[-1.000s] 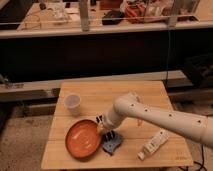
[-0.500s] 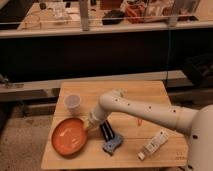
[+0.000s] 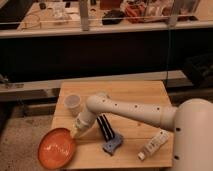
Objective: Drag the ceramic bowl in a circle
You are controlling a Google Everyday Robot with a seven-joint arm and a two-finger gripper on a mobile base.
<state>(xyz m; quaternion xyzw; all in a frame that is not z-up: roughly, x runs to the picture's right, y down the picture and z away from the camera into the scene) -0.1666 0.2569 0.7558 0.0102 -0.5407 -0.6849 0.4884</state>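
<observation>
The ceramic bowl (image 3: 56,148) is a wide, shallow orange-red dish with a paler centre. It lies at the front left corner of the wooden table (image 3: 135,97), and its left rim reaches past the table's edge. My gripper (image 3: 75,132) is at the end of the white arm (image 3: 125,110), which reaches in from the right. The gripper points down onto the bowl's upper right rim and touches it.
A small translucent white cup (image 3: 73,103) stands just behind the gripper. A black and blue tool (image 3: 108,134) lies to the right of the bowl. A white tube (image 3: 153,145) lies near the front right. A dark railing and cluttered shelves run behind the table.
The arm has swung left and toward the table's front. The bowl has slid with it, from mid-left to the front left corner.
</observation>
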